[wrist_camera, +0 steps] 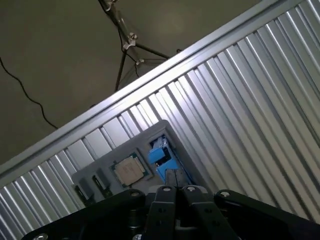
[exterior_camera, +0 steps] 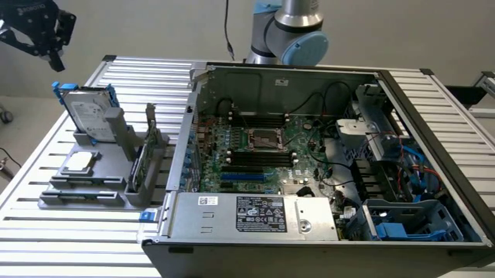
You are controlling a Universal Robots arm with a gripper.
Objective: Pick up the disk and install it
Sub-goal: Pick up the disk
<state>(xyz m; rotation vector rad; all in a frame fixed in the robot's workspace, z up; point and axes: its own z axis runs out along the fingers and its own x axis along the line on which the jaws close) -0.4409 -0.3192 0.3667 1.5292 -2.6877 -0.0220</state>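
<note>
Disk upright in stand, at the exterior view's left of case

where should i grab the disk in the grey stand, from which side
Likely the top edge of the disk, pinched across its thickness between the blue tabs, coming down from above. It stands on edge with its lower part seated in the grey stand, leaving the top free.

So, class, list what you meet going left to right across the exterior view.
Silver-grey hard disk in blue frame, thin green circuit card with metal bracket, square silver processor socket, blue plastic drive cage.
</note>
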